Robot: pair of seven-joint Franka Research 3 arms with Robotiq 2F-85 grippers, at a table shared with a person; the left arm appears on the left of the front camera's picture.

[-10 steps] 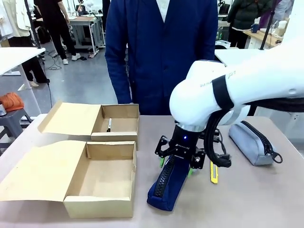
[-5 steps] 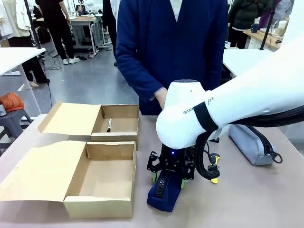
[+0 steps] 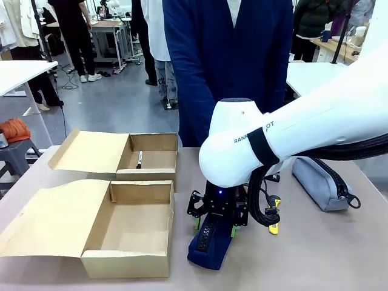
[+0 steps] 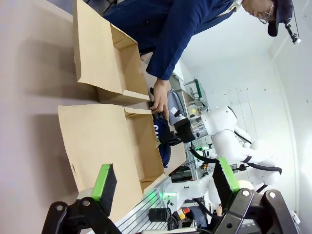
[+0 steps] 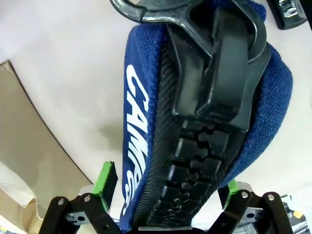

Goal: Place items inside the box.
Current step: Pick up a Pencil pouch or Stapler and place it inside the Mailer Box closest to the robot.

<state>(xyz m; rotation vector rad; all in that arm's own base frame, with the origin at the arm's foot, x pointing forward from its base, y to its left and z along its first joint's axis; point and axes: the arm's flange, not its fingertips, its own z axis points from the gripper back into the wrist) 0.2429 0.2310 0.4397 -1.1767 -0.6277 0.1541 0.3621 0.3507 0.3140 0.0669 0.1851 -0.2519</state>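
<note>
Right wrist view: right gripper (image 5: 169, 184) straddles the navy pouch (image 5: 146, 73), jaws apart and grasp pending; next move likely close, lift, carry to the nearer box (image 3: 124, 264).

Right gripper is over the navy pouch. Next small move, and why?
Probably close the right gripper on the navy pouch. Its green pads sit either side of the pouch with the jaws wide open, so nothing is gripped yet. The near box stands open beside it.
</note>
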